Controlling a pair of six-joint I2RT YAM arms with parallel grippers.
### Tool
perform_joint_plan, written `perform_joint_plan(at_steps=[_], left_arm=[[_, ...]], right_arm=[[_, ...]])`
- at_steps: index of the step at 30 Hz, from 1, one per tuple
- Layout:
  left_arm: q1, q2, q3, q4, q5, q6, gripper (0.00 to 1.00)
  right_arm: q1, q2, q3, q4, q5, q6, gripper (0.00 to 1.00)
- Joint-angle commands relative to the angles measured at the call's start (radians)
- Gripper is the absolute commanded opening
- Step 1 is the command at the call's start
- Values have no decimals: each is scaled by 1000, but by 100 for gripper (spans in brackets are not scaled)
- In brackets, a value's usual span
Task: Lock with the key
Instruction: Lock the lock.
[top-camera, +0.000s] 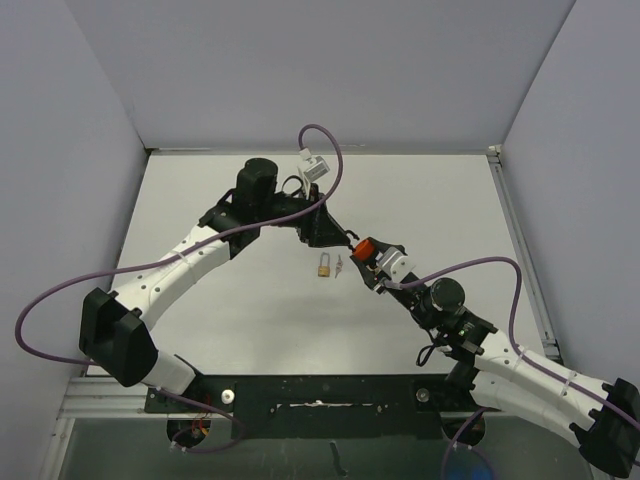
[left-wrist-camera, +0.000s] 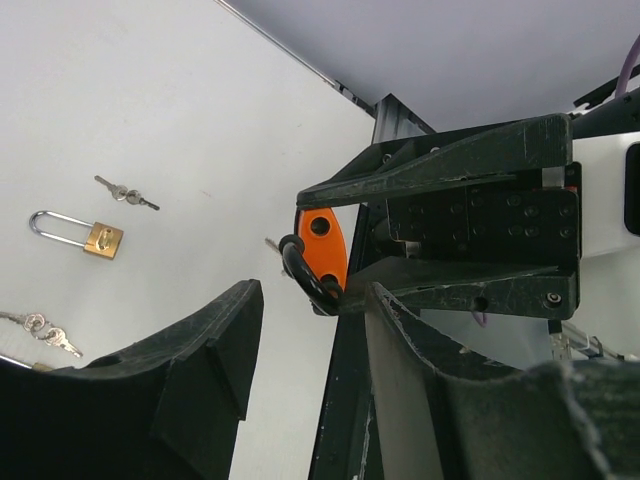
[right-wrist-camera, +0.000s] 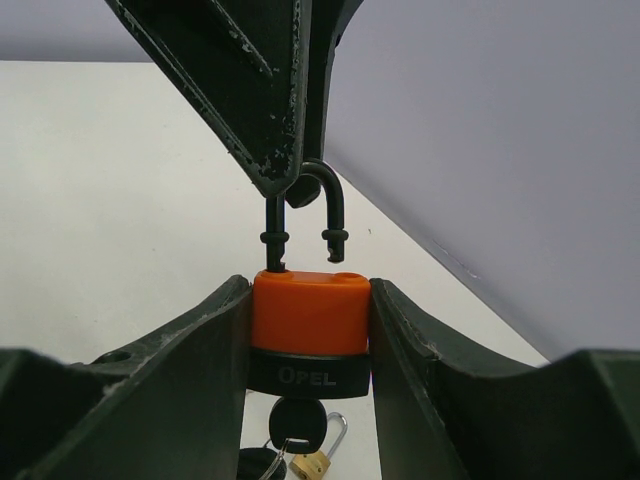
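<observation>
Right jaws pinch orange padlock (right-wrist-camera: 308, 312) by its sides; left jaws spread near shackle (right-wrist-camera: 340, 210).

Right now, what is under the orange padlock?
A black-headed key sticks out of the bottom of the orange padlock, and a small brass padlock lies on the table farther down. The key's blade is hidden inside the lock.

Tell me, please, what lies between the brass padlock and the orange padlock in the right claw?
A small bunch of keys lies between the brass padlock and the orange padlock, seen in the top view.
</observation>
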Motion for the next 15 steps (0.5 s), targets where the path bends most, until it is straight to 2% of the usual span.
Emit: perform_joint_plan(at_steps=[1, 15], left_arm=[[-8, 8, 56, 4, -23, 31, 42], [-19, 27, 58, 50, -21, 1, 34]], right_arm=[[7, -10, 48, 111, 11, -17, 0], [13, 1, 52, 103, 8, -10, 0]])
